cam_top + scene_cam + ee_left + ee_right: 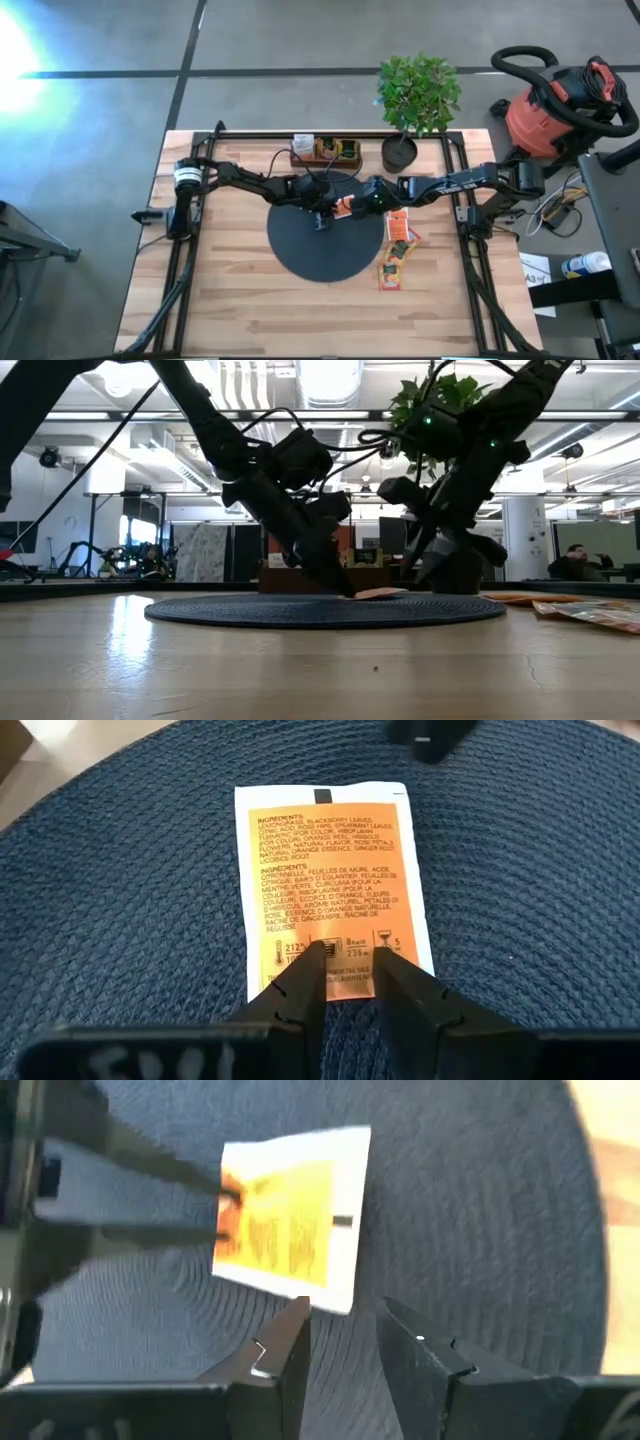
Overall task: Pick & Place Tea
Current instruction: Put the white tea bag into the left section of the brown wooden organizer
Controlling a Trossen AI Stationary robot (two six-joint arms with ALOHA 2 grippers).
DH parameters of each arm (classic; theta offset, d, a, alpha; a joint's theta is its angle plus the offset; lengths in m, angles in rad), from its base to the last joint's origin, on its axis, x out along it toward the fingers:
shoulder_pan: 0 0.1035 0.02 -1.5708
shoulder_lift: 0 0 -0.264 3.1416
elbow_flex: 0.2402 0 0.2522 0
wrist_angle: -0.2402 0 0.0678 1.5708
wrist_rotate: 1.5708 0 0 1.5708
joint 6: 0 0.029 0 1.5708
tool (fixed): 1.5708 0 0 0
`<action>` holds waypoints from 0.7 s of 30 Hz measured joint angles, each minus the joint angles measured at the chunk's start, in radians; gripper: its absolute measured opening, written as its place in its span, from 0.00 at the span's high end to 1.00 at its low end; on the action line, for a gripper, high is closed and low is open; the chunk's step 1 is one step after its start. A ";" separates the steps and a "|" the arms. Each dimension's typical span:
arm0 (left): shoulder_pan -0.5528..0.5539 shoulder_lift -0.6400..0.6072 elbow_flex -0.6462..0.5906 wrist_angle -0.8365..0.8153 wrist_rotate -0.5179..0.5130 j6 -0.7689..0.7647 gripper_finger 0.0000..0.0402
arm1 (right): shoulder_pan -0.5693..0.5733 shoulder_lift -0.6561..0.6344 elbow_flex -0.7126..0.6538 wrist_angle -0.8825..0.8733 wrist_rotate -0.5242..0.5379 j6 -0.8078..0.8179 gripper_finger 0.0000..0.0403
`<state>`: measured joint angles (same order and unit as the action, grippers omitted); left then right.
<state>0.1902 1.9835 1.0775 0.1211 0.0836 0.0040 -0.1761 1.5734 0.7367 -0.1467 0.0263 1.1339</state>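
An orange tea sachet (330, 870) lies printed side up on the round black mat (300, 250), near the mat's far right part (343, 208). My left gripper (350, 965) slants down at the sachet's edge nearest it, fingers apart. My right gripper (345, 1320) hangs open just above the mat from the other side, its fingertips beside a corner of the sachet (295, 1215) and touching nothing. More tea sachets (401, 226) lie on the wood to the right of the mat. My left gripper has both fingertips (305, 960) on the sachet's edge nearest the arm (345, 982), set apart with a strip of sachet showing between them. The fingers slant down from the table's left. The sachet lies on the mat; in the low view its far side (385, 592) sits slightly raised.
A small wooden box (325, 150) stands at the table's far edge behind the mat, with a potted plant (400, 150) to its right. Loose sachets (392, 268) lie on the right. The near half of the table is bare wood.
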 joint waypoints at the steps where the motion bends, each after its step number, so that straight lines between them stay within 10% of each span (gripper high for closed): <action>1: 0.000 0.001 0.000 0.000 0.003 -0.003 0.79 | -0.005 0.000 -0.004 0.008 0.000 0.001 0.72; 21: -0.015 0.003 -0.020 0.026 0.038 -0.091 0.79 | -0.012 0.082 -0.002 0.142 -0.047 0.013 0.72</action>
<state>0.1749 1.9862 1.0577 0.1472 0.1217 -0.0873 -0.1883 1.6556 0.7345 -0.0044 -0.0204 1.1465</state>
